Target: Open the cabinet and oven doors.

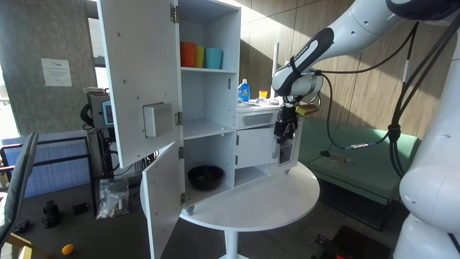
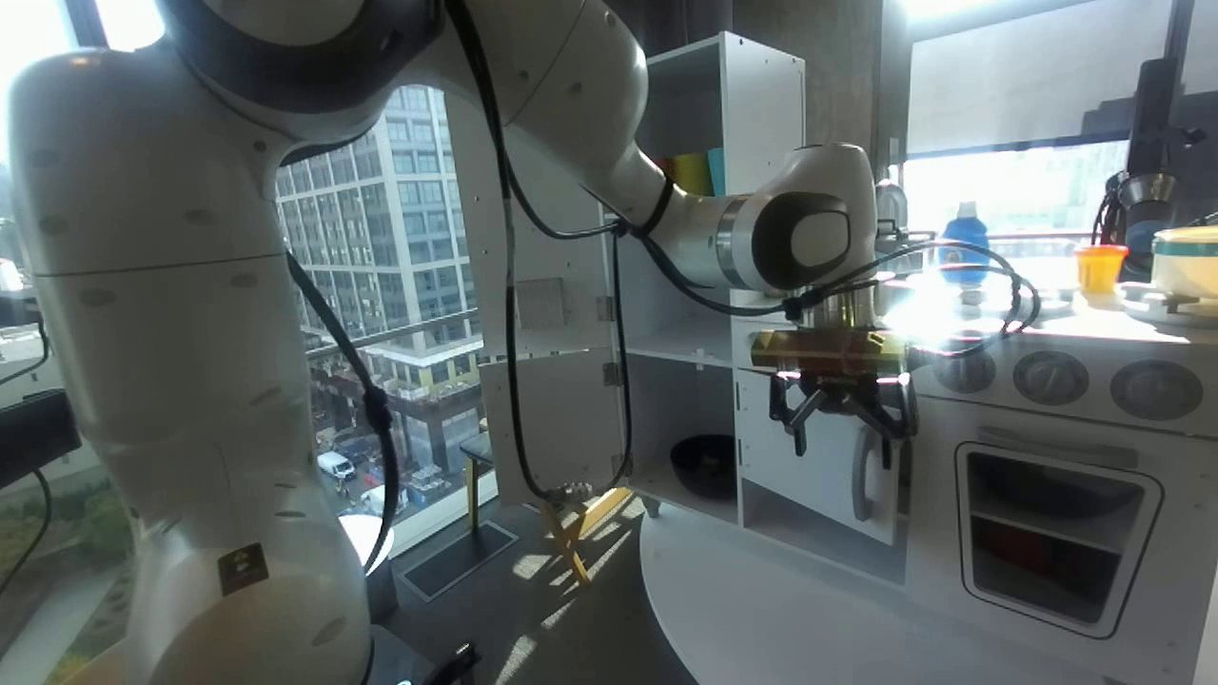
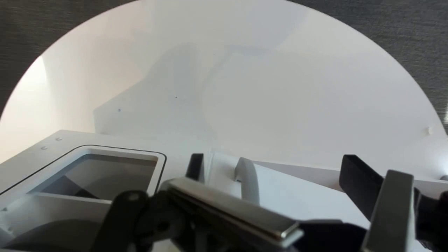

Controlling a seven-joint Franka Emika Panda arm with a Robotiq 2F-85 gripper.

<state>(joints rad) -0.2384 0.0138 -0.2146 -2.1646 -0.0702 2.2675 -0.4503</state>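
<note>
Pointing downward, the gripper is released, jaws spread, near a curved handle; upper cabinet door and lower cabinet door stand open; oven door is closed.

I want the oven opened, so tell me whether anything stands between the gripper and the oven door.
Nothing visible stands between the open gripper and the oven door. In the wrist view, though, a grey handle on the small white door shows within the gripper's span and might snag a sideways move.
</note>
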